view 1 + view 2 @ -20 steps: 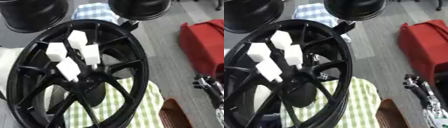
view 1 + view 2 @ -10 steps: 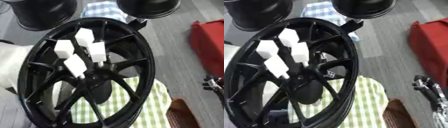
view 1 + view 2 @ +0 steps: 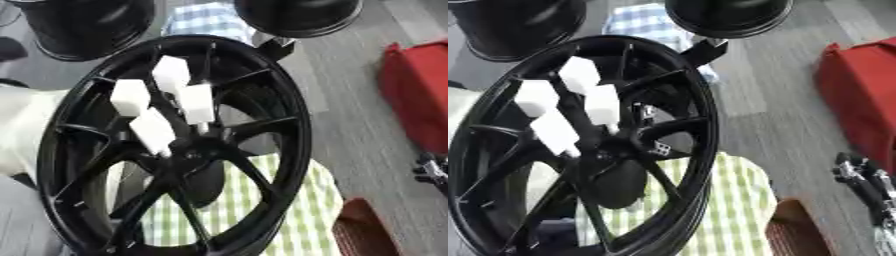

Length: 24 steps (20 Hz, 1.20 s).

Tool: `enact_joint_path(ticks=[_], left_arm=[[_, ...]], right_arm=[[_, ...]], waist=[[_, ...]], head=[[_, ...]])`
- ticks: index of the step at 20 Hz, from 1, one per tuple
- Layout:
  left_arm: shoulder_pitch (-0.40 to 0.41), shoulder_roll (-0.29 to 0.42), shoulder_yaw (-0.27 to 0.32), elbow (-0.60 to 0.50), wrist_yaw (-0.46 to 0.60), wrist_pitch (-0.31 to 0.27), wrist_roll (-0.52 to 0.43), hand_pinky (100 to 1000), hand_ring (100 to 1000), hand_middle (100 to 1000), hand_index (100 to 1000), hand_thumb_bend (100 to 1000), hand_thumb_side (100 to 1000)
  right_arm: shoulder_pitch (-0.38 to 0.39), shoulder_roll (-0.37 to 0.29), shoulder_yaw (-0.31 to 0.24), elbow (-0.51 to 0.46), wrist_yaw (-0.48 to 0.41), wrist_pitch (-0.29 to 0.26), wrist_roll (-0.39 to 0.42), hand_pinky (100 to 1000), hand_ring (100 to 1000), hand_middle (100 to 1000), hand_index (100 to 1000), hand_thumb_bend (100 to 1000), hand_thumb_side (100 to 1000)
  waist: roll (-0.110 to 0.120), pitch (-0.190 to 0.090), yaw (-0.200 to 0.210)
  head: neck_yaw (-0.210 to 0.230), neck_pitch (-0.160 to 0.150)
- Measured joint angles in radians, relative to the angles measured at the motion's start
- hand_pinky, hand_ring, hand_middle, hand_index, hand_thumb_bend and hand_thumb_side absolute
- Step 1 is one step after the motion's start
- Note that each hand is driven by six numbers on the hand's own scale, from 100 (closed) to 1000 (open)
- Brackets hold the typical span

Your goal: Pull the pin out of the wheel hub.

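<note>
A large black spoked wheel stands tilted in the middle of both views. Several pins with white block heads stick out around its hub; one head is uppermost and another is lowest, close to the hub's centre. My right hand shows at the lower right edge, black and silver, fingers up and relaxed, well apart from the wheel and holding nothing. My left hand shows only in part, at the upper left edge of the left eye view.
Two more black wheels stand behind. A red bag lies at the right on the grey floor. A green checked cloth lies under the wheel, a brown object at the bottom right, and something white at the left.
The whole picture has shifted, so the camera has moved; the wheel now sits more central. The pins stay in the hub and my right hand stays low at the right edge.
</note>
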Motion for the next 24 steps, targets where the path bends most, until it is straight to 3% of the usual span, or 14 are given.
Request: enact_joint_path(ticks=[4,8,17,24], left_arm=[[-0.024,0.005,-0.045,-0.014,0.041,-0.014,-0.140,823,856,724,835,703,446],[-0.038,0.005,-0.086,-0.003,0.085,0.019,-0.200,830,813,710,853,743,427],[-0.146,-0.059,-0.190,0.160,0.150,0.149,-0.238,851,840,717,861,801,385],[-0.212,-0.144,-0.257,0.269,0.115,0.193,-0.237,846,834,705,851,803,380]], right_arm=[[0.000,0.000,0.000,-0.002,0.003,0.001,0.001,663,655,652,727,200,534],[0.000,0.000,0.001,-0.006,0.006,0.002,0.003,662,655,653,727,198,534],[0.000,0.000,0.006,-0.006,0.007,0.003,0.003,662,655,653,726,200,535],[-0.006,0.000,0.012,-0.006,0.007,0.007,0.007,661,655,653,726,199,535]], waist=[[0.001,0.000,-0.002],[0.003,0.000,-0.004],[0.003,-0.004,-0.011],[0.003,-0.005,-0.021]], head=[[-0.001,0.000],[-0.003,0.000],[-0.003,0.000],[-0.001,0.002]])
